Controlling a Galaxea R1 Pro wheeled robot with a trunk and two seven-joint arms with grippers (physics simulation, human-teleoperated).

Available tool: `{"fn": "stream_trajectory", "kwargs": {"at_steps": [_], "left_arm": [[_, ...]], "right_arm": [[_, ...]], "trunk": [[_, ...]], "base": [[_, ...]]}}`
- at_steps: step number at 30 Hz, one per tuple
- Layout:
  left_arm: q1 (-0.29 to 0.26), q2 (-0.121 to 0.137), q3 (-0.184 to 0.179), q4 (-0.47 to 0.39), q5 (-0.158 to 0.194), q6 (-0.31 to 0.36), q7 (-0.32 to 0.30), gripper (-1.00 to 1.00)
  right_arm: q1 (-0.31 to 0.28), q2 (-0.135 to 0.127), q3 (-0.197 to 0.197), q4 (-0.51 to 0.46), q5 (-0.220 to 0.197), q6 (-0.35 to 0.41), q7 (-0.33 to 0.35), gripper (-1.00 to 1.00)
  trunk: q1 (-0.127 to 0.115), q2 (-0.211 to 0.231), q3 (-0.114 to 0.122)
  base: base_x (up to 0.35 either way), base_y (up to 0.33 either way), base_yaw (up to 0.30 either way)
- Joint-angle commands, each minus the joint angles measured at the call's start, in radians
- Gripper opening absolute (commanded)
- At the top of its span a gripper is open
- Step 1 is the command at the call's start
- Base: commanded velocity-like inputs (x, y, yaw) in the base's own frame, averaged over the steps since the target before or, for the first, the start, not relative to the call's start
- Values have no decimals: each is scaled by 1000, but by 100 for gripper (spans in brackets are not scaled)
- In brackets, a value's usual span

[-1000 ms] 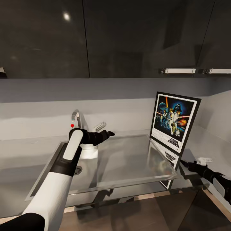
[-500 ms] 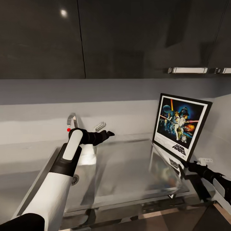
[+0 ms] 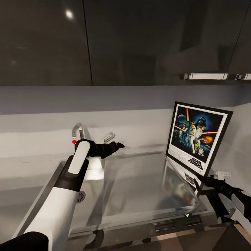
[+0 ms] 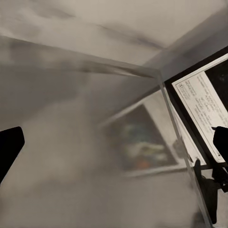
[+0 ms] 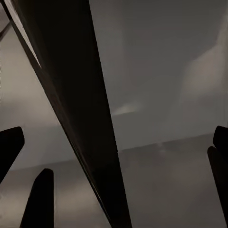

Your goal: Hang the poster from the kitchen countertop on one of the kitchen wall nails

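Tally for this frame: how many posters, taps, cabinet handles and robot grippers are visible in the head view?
poster: 1
tap: 1
cabinet handles: 2
grippers, left gripper and right gripper: 2
Total: 6

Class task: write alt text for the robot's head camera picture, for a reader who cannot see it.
A framed film poster stands upright at the right end of a shiny steel countertop. The right hand is at its lower edge. The left hand reaches out over the sink.
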Motion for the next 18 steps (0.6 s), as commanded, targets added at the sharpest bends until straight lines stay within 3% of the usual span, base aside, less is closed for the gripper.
{"fn": "stream_trajectory", "kwargs": {"at_steps": [1,8,15,16,18], "left_arm": [[-1,-1,0,-1,10,1,10,100],[-1,0,0,-1,10,1,10,100],[-1,0,0,-1,10,1,10,100],[-1,0,0,-1,10,0,10,100],[-1,0,-1,-1,10,0,10,100]], "right_arm": [[-1,0,-6,2,1,-1,14,100],[0,0,-6,2,1,-2,46,100],[1,0,-6,3,2,-2,122,100],[1,0,-6,3,2,-2,125,-100],[1,0,-6,3,2,-2,127,-100]], "trunk": [[0,-1,-1],[0,-1,-1],[0,-1,-1],[0,-1,-1],[0,-1,-1]], "base": [[0,0,0],[0,0,0],[0,0,0],[0,0,0],[0,0,0]]}}
